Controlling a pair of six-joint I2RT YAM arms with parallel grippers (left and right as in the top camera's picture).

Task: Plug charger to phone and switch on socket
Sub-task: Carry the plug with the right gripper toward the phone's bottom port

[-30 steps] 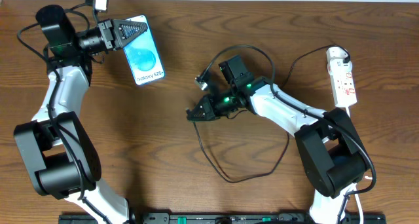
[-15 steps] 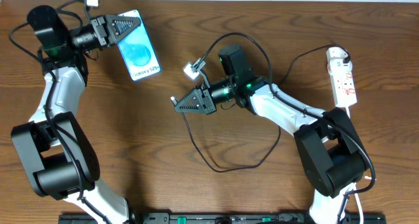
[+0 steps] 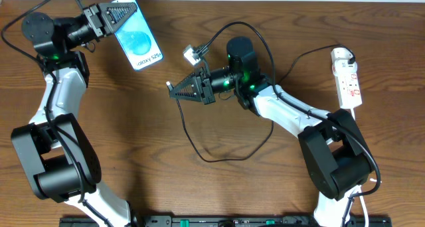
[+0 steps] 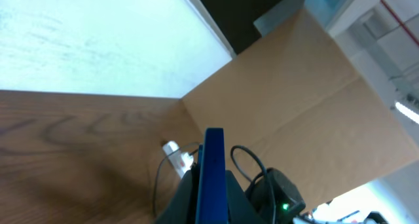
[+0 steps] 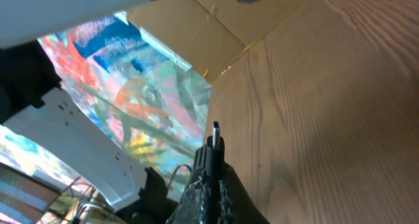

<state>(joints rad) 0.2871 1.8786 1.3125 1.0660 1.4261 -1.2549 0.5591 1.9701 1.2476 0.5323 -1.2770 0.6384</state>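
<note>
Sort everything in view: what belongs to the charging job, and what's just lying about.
Job:
- phone, gripped in the left claw
- charger, its plug gripped in the right claw
- socket, far right in the overhead view

Lying about:
- cardboard panel, in the background
- colourful painted sheet, in the background

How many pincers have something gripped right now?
2. The left pincer, at the far-left end of the table, is shut on the phone. The right pincer, mid-table, is shut on the charger, plug tip sticking out. No other pincers visible.
</note>
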